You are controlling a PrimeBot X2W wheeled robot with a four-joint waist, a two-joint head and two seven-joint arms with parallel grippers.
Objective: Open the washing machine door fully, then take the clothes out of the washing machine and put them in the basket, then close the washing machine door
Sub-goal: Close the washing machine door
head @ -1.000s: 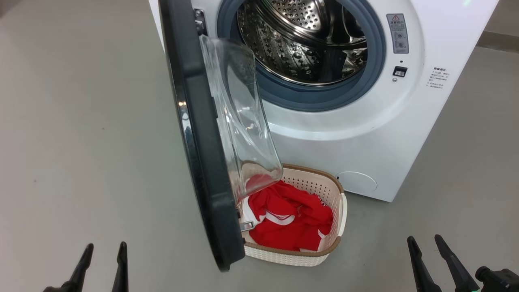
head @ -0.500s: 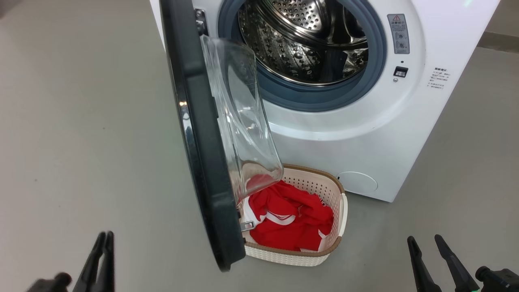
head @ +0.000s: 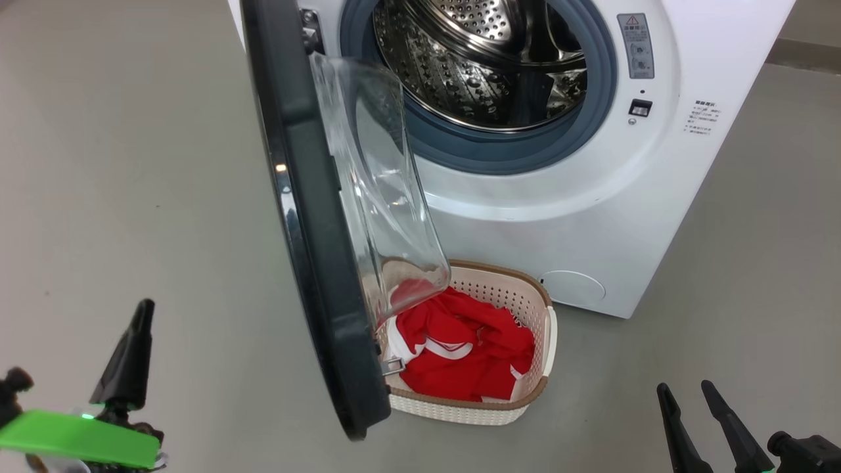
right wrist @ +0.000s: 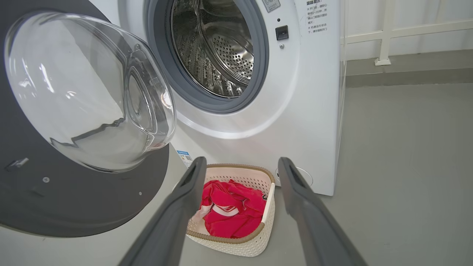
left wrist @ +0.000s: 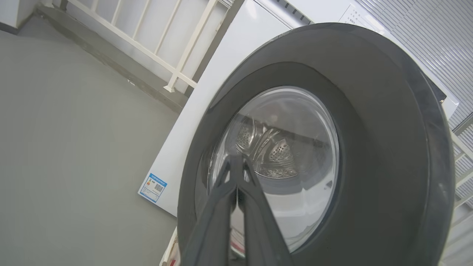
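Two hands logged, both in front of the washing machine and both empty.

- Left hand: fingers pressed together tip to tip, gripping nothing. It is raised off the floor out in front of the machine, on the outer side of the open door and clear of it. In its wrist view the joined tips point at the door's glass.
- Right hand: fingers spread wide, nothing between them. It sits low in front of the machine on the side away from the hinge, well apart from the cabinet.

Washing machine door: swung out from the machine front on its hinge and seen nearly edge-on from the head view. Its black rim faces outward and its clear glass bowl bulges toward the opening.

Drum: perforated steel, in plain sight through the opening, ringed by the grey seal.

Basket: on the floor just in front of the machine's base, below the opening. The door's lower edge hangs over its hinge-side end, and I cannot tell whether the two touch.

Clothes: red fabric with white trim, bunched inside the basket. A white piece shows at the hinge-side end.

Blue label: low on the machine's front panel.
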